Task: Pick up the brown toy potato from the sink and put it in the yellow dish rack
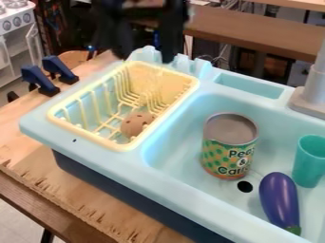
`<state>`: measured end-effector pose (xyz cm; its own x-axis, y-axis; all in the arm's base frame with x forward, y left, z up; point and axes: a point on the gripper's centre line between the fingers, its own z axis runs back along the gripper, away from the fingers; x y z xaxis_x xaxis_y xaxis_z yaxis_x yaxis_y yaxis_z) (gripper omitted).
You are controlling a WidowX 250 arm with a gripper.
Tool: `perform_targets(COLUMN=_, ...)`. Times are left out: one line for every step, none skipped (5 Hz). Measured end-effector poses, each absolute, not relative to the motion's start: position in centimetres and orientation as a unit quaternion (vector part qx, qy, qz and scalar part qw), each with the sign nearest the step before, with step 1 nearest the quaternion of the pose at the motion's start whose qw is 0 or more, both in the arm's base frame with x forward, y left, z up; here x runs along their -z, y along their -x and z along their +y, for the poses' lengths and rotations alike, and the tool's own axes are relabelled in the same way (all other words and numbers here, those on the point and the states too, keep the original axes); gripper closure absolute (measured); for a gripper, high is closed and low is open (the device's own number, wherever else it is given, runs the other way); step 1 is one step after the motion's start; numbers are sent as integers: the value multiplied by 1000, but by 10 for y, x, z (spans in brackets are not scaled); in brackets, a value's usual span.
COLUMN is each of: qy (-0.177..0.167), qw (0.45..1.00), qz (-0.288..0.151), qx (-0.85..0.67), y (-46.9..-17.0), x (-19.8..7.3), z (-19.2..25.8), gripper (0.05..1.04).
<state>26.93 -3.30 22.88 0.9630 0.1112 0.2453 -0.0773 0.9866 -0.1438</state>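
We look first at the wooden desk (pixel 38 156), which carries the light blue toy sink (pixel 120 160). Next in size is the pale yellow rack (pixel 190 86), which sits in the left part of the sink. Over the far end of this rack we see the black hand (pixel 145 56) hanging at the top, and its two fingers are wide apart. The grey faucet (pixel 311 92) stands at the right edge. In the basin, the can (pixel 227 147) with a green and orange label stands upright. The purple eggplant (pixel 278 197) lies near it, and its green tip points toward the near side. The teal cup (pixel 308 163) stands upright just beside the eggplant. The smallest thing we name is the brown ball (pixel 136 124) with small dark dots, and it lies inside the rack, toward its near end
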Motion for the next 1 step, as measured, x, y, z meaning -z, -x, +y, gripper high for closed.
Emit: perform_targets(qy=74, qw=995, qz=-69, qx=-6, y=-264, x=-217, z=-56, gripper=83)
